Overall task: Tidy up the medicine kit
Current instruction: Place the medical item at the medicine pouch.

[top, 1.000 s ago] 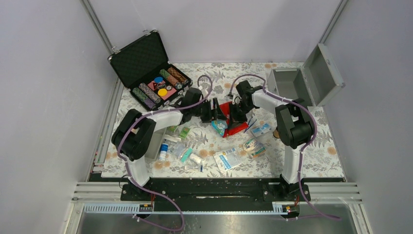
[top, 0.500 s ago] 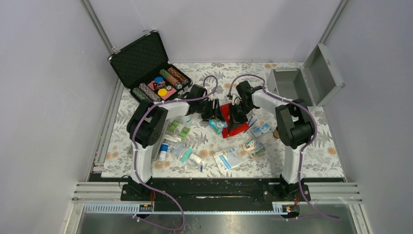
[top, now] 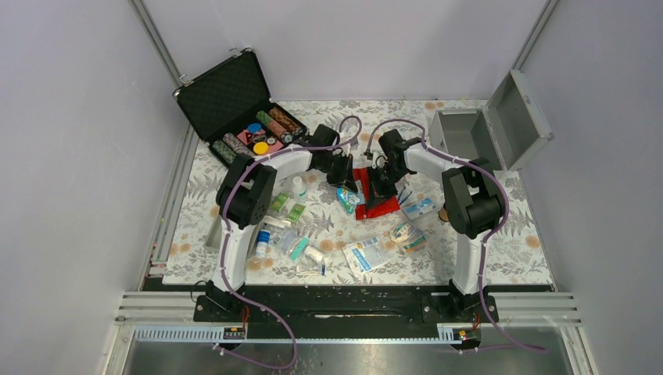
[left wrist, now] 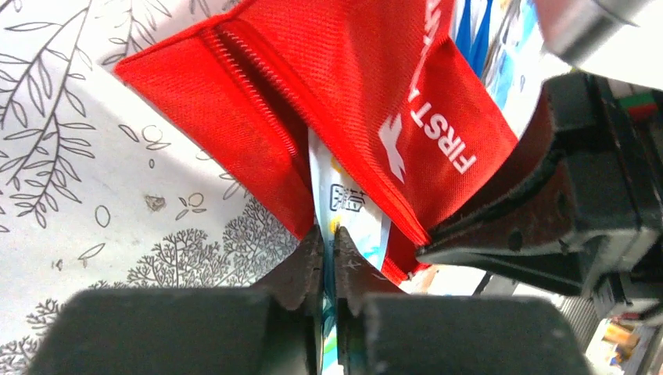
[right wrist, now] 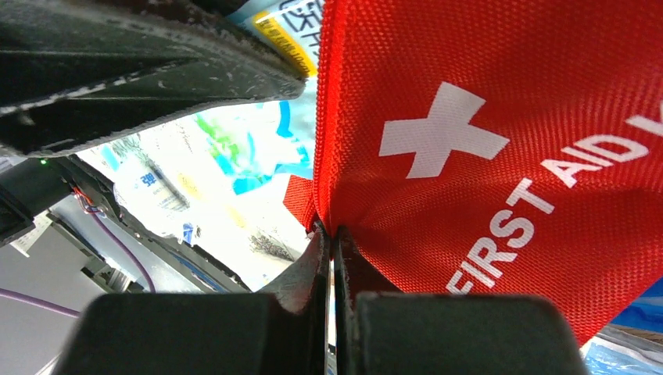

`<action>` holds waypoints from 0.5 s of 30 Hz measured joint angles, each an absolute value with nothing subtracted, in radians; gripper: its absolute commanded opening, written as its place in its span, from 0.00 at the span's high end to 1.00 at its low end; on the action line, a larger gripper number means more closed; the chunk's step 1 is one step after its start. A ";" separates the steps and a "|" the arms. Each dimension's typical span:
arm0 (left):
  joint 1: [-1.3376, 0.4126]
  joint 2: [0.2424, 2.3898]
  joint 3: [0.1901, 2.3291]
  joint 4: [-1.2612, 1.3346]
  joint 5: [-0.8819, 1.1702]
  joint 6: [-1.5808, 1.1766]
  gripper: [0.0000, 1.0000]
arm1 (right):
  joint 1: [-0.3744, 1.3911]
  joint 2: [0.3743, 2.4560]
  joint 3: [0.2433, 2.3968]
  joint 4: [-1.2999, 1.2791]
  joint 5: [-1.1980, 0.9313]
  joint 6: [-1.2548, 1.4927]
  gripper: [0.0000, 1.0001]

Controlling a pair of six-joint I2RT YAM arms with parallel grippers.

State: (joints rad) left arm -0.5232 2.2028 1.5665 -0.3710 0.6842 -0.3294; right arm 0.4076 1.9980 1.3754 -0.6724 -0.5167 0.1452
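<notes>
Grey box: the silver-grey, cube-like metal box (top: 460, 131) stands at the far right corner of the floral-patterned table (top: 500, 250), well apart from both grippers. Its hinged lid (top: 517, 117) is thrown back to the right.

Box contents: the overhead view shows only bare grey walls and floor inside.

How the box should handle: it is probably rigid, with smooth walls that could slip in a pinch. The thin top rim of a wall, or the free edge of the lid, looks like the best place to grip. The lid may swing on its hinge if nudged.

Medicine kit, the red fabric first-aid pouch (left wrist: 367, 94): soft and floppy, it sits mid-table between the two arms with its zip open.

Right gripper (right wrist: 332, 234): the jaws are pressed together on an edge of the pouch fabric.

Left gripper (left wrist: 328, 242): the jaws pinch a flat white-and-blue packet (left wrist: 348, 207) that sticks out of the pouch's zip mouth.

Black foam-lined case (top: 227, 94): open at the far left, with rows of coloured chips (top: 258, 139) in its tray.

Loose packets and small bottles (top: 367, 251): scattered on the near half of the table, in no container.
</notes>
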 measured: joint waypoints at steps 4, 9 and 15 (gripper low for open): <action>-0.513 2.202 1.588 -0.430 0.702 -0.306 1.00 | 0.408 1.998 1.375 -0.672 -0.518 0.152 1.00; -0.460 2.132 1.485 -0.469 0.733 -0.321 1.00 | 0.404 1.998 1.375 -0.669 -0.526 0.173 1.00; -0.390 1.972 1.269 -0.414 0.733 -0.442 1.00 | 0.395 1.998 1.375 -0.653 -0.551 0.199 1.00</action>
State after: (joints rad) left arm -0.3904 1.9717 1.2690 -0.4145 0.7326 -0.4416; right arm 0.3950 1.9980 1.3754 -0.6533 -0.5507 0.1989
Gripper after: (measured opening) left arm 0.026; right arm 0.020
